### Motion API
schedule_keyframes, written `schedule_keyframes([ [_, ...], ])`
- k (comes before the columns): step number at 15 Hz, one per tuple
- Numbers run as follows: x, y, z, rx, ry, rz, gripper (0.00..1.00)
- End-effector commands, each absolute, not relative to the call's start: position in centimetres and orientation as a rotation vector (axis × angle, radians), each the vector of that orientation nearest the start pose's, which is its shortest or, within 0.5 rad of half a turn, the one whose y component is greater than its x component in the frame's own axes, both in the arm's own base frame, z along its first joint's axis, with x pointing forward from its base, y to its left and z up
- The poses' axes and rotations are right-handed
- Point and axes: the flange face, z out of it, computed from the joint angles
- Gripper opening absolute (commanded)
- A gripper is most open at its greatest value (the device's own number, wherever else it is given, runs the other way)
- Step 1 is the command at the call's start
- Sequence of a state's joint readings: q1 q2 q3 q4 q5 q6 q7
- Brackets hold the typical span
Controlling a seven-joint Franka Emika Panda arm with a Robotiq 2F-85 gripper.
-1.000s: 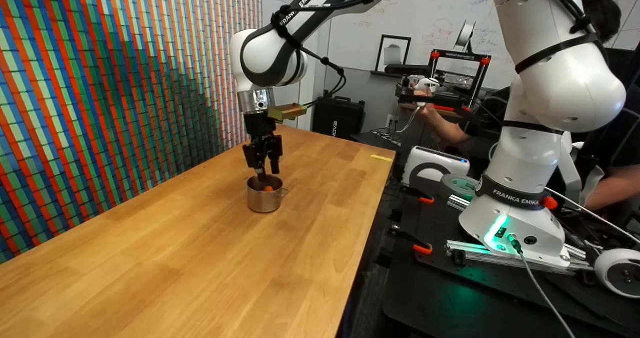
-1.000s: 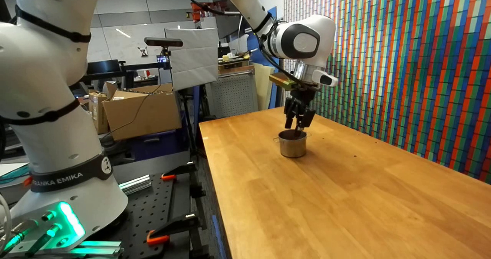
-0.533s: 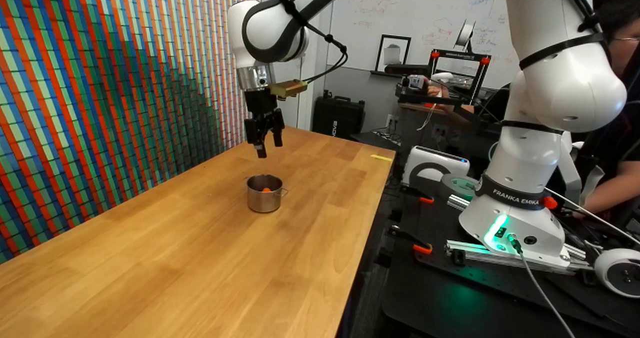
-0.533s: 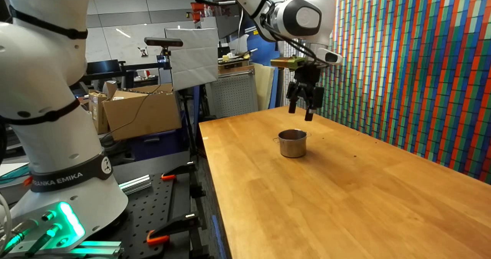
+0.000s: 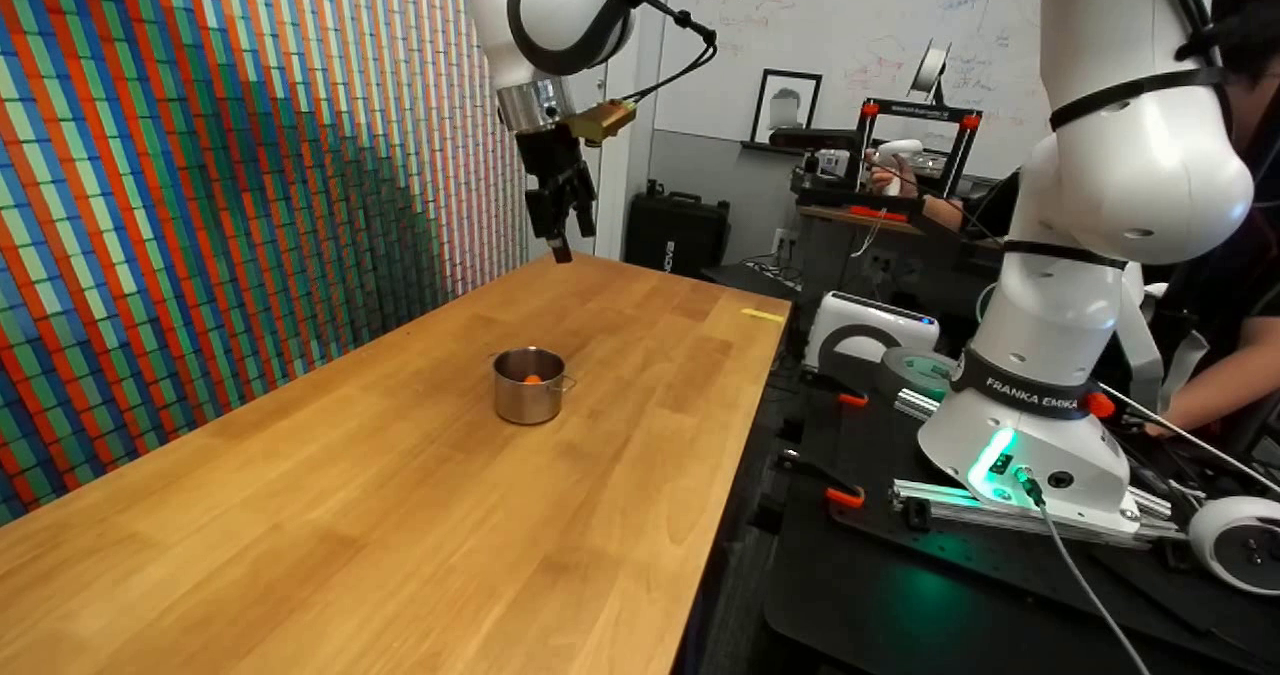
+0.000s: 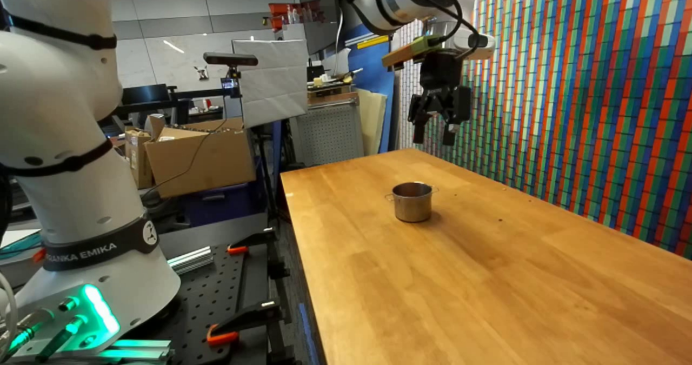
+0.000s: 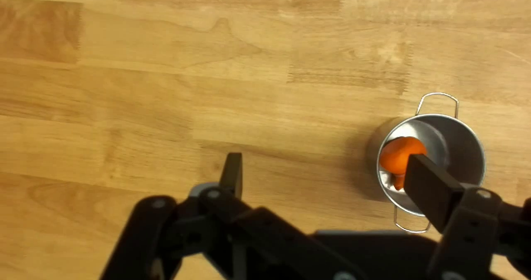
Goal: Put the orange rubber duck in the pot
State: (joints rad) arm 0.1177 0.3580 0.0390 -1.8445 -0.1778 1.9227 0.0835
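The orange rubber duck lies inside the pot, against its inner wall, and one of my fingers covers part of it in the wrist view. Only a small orange patch of the duck shows over the rim in an exterior view; elsewhere the metal side hides it. Upright on the table, the pot has two wire handles. My gripper hangs well above the tabletop, beyond the pot and touching nothing. Its jaws stand wide open, with bare wood visible between the fingertips in the wrist view.
The wooden table runs along a wall of coloured strips. By the robot's base, black clamps with orange tips sit beside the table edge. A person is behind the arm.
My gripper was down at the pot's mouth a second ago. It has opened wider, risen out and moved up and away, leaving the duck in the pot. The pot has stayed put.
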Motion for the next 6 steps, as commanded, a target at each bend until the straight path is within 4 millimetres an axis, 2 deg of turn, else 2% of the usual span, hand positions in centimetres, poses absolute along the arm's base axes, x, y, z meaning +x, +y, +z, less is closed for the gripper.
schedule_keyframes([
  [1,59.63,7.94,31.86,-3.289,-0.265,0.433,1.0],
  [6,59.59,7.97,31.45,-3.289,-0.269,0.446,1.0],
])
